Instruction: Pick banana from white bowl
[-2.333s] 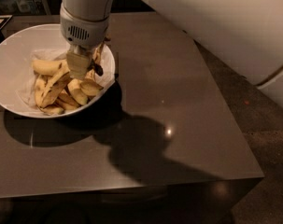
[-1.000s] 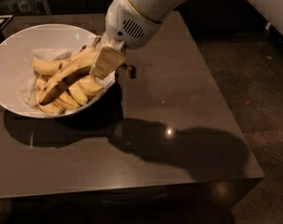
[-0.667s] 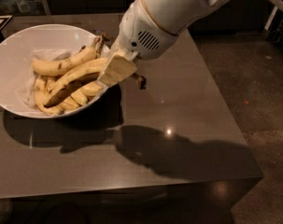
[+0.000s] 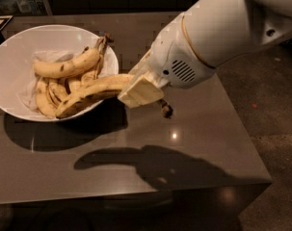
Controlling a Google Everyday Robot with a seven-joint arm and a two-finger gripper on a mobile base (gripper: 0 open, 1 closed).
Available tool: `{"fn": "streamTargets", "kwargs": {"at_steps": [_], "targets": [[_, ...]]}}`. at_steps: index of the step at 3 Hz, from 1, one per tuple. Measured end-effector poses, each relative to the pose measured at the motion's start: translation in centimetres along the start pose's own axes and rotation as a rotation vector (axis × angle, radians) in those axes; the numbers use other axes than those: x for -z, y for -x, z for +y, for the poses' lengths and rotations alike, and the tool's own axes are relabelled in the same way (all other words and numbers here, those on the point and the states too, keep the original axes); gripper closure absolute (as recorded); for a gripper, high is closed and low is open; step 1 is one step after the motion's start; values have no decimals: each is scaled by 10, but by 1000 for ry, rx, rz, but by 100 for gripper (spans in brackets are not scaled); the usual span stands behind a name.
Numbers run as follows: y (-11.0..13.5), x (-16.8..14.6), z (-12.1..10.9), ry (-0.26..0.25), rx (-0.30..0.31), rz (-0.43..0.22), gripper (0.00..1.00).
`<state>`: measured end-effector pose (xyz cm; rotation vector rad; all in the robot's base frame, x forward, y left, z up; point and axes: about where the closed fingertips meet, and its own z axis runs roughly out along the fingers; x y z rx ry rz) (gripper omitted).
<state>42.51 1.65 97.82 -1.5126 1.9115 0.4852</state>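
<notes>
A long slim yellow banana (image 4: 90,94) with dark bruised streaks is lifted, slanting over the right rim of the white bowl (image 4: 10,66). Its dark stem end (image 4: 165,110) sticks out past the bowl, above the table. My gripper (image 4: 139,91) is shut on the banana near that stem end, just right of the bowl's rim. The banana's far tip still hangs over the bowl. A plumper yellow banana (image 4: 66,65) and several short ones (image 4: 51,91) lie in the bowl.
The bowl stands at the back left of a dark glossy table (image 4: 136,153). The table's right edge (image 4: 244,134) drops to a speckled floor. My white arm (image 4: 232,28) reaches in from the upper right.
My gripper has risen and moved right, out of the bowl, with the long banana in it. The banana now hangs over the bowl's right rim instead of lying among the others.
</notes>
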Motion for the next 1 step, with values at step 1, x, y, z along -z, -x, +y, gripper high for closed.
{"fn": "streamTargets", "kwargs": {"at_steps": [1], "targets": [[-3,2,1,-4,-8,0,100]]}}
